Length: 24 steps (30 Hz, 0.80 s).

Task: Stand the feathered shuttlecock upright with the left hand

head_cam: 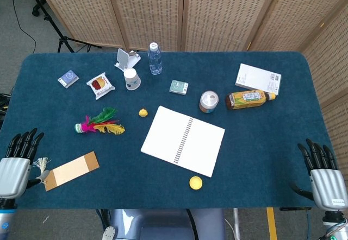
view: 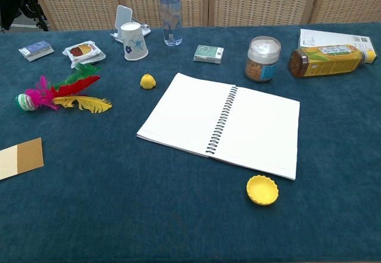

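The feathered shuttlecock (head_cam: pixel 99 125) lies on its side on the left part of the blue table, its white base pointing left and its pink, red, green and yellow feathers (view: pixel 71 93) fanned to the right. My left hand (head_cam: pixel 16 161) hovers at the table's front left corner, fingers straight and apart, holding nothing, well short of the shuttlecock. At the front right corner my right hand (head_cam: pixel 322 173) is likewise spread and empty. Neither hand shows in the chest view.
A tan bookmark (head_cam: pixel 70 170) with a tassel lies beside my left hand. An open spiral notebook (head_cam: pixel 183 140) fills the middle, with a yellow cap (head_cam: pixel 196 183) in front. A paper cup (head_cam: pixel 131 79), water bottle (head_cam: pixel 155 58), snack packet (head_cam: pixel 100 84), can (head_cam: pixel 208 101) and tea bottle (head_cam: pixel 250 98) stand further back.
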### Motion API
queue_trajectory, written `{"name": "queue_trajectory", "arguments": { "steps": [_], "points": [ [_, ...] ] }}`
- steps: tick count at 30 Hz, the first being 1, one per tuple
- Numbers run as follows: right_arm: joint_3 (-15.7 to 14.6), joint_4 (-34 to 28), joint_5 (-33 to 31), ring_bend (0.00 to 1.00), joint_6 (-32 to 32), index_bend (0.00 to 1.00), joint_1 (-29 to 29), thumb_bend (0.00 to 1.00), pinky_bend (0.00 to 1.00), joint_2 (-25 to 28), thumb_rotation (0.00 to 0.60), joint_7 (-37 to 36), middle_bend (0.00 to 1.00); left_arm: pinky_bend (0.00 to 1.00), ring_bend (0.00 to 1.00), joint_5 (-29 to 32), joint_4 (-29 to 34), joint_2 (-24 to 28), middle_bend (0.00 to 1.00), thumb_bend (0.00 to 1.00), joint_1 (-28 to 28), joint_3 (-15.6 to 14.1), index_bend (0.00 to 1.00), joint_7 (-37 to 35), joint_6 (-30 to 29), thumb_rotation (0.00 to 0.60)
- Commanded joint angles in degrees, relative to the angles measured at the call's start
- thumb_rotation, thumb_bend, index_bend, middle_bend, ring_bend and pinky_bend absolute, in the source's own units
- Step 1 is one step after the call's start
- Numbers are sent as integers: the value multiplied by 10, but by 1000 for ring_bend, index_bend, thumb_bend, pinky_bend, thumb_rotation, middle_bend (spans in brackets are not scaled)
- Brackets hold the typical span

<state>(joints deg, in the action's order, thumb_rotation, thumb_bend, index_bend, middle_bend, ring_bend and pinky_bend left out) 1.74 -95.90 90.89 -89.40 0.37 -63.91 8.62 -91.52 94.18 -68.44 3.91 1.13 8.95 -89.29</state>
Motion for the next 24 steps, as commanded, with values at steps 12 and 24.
{"name": "queue_trajectory", "arguments": {
  "steps": [12,24],
  "points": [
    [-4,-3,9,0,5,0,4,0,0,0,600,-4,0,0,0,103,18,-27,0,185,91,82,356,49,110,600],
    [-5,-1,12,0,2,0,3,0,0,10,600,-37,0,0,0,217,-50,-131,0,310,198,147,424,118,192,600]
  ]
}}
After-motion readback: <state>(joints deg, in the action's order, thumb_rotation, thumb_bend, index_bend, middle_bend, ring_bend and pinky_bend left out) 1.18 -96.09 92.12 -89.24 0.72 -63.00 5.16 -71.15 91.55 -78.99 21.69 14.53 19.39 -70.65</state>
